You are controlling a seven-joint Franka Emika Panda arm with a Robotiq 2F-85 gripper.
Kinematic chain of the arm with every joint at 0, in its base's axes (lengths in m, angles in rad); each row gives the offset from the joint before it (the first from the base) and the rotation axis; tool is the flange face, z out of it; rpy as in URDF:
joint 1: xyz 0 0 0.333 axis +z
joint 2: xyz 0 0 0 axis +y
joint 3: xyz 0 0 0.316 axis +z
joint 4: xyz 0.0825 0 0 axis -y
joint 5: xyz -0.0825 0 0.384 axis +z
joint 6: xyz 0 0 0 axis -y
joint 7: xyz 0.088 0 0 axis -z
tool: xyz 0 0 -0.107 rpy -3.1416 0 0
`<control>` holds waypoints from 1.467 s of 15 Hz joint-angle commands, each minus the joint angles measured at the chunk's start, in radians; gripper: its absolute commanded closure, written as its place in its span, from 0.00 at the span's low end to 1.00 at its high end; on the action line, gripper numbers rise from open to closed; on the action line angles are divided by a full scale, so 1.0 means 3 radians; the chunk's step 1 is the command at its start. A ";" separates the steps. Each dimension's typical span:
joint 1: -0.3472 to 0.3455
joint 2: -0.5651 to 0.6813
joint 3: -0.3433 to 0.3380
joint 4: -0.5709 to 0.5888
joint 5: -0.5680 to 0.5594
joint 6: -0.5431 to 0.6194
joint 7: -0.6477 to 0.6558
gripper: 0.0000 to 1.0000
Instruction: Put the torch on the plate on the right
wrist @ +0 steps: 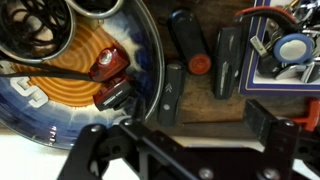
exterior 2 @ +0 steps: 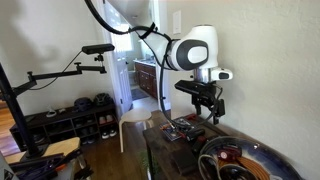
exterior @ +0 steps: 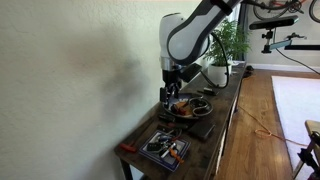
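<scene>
here the torch (wrist: pixel 187 40) lies beside the plate (wrist: pixel 40 105), red end toward the spread, empty fingers (wrist: pixel 272 125).

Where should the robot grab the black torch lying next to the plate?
Probably the torch at mid-barrel, from straight above, with the open gripper closing across its narrow width. It lies flat on the table, long and slim, with gaps on either side.

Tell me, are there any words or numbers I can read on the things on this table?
No words or numbers can be read in any of the views.
Plate: white marks on its blue rim in the wrist view, too blurred to read.
Tray of tools: no label that can be made out.
Both exterior views: everything on the table is too small to show any writing.
</scene>
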 commanded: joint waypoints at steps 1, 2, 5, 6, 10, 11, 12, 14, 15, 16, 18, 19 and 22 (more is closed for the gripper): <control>0.0013 0.0099 -0.0022 0.0051 -0.0025 0.0276 0.0020 0.00; 0.0020 0.0126 -0.0023 0.0071 -0.0025 0.0297 0.0026 0.00; 0.0005 0.0113 -0.0005 0.0056 0.0004 0.0230 -0.0003 0.00; 0.0005 0.0123 -0.0005 0.0065 0.0005 0.0232 -0.0003 0.00; -0.0010 0.0171 0.0016 0.0100 0.0028 0.0260 -0.0028 0.00; 0.0001 0.0200 0.0008 0.0124 0.0019 0.0256 -0.0011 0.00; 0.0000 0.0238 0.0020 0.0148 0.0020 0.0282 -0.0031 0.00; 0.0001 0.0314 0.0032 0.0205 0.0020 0.0291 -0.0038 0.00; -0.0009 0.0349 0.0050 0.0234 0.0035 0.0298 -0.0057 0.00; -0.0007 0.0396 0.0055 0.0278 0.0032 0.0281 -0.0061 0.00; -0.0004 0.0494 0.0064 0.0373 0.0028 0.0268 -0.0066 0.00; -0.0003 0.0546 0.0067 0.0423 0.0022 0.0272 -0.0073 0.00; -0.0005 0.0713 0.0078 0.0595 0.0018 0.0271 -0.0103 0.00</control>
